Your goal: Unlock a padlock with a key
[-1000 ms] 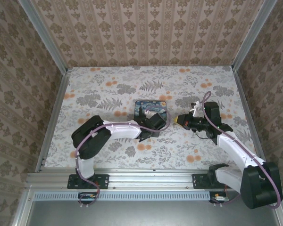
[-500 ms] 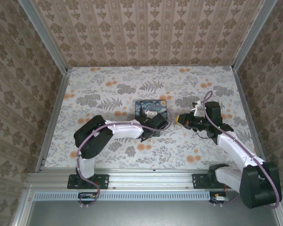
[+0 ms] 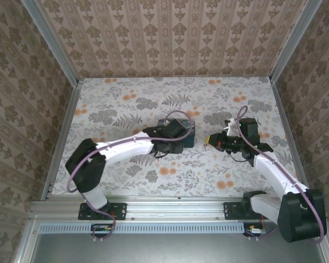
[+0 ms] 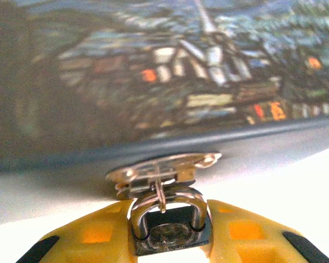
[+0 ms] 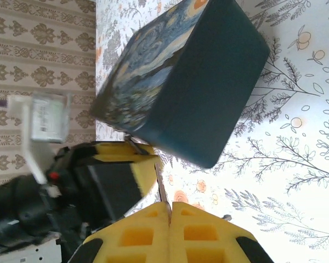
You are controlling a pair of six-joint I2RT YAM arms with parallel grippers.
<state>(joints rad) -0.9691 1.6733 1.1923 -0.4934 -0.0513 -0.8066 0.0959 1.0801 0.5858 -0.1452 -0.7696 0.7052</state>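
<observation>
Left gripper (image 4: 171, 235): yellow fingers (image 4: 93, 233) pressed onto both flanks of the padlock (image 4: 169, 222), pinching it by the body. One padlock; its shackle passes through the metal hasp (image 4: 164, 164) on the front edge of the box (image 5: 181, 76), so the lock hangs right against the box wall.

Right gripper (image 5: 169, 211): fingers squeezed together on a thin flat blade, the key (image 5: 161, 186). The blade's tip points toward the near lower corner of the box. Key and box are near each other but apart, with a clear strip of tabletop between them.

Count: one padlock, one key, one box, two arms.

Box: dark blue, lid painted with a night sky and village, lid down and held by the hasp; contents hidden.

Setting, top view: the box sits about mid-table (image 3: 126, 104), tipped up with its front edge lifted by the padlock. Open flowered surface lies on every side, widest toward the far wall (image 3: 170, 38) and the left rail (image 3: 61, 137). The box is well apart from every edge.
</observation>
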